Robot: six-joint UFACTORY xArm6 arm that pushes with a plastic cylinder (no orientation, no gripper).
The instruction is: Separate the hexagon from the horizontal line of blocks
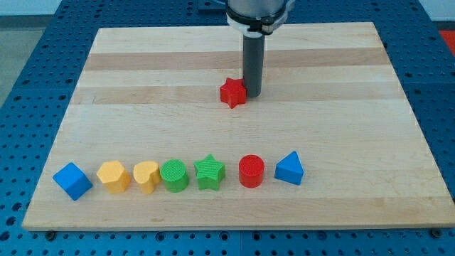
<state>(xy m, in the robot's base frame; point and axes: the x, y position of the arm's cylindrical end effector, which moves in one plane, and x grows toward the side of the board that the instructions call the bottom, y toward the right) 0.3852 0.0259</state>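
Table [142,85] of pale wood fills most of the view, resting on a blue perforated surface [28,43]. The arm [254,50] comes down from the view's top as a dark rod; it carries no hand, so nothing is open, closed or held. My tip [253,94] sits on the table just beside the red star-like block [232,92], at that block's right as the view shows it, touching or nearly so; which of the two cannot be told.

Well apart from these, near the view's bottom, a horizontal line of seven blocks runs across the table. From the view's left they are: blue cube [72,180], yellow hexagon [113,176], yellow heart [146,176], green cylinder [174,175], green star [210,172], red cylinder [251,171] and blue triangular block [289,169].

The yellow hexagon stands second from the view's left in that line, just beside the blue cube on one side and the yellow heart on the other, well away from my tip.
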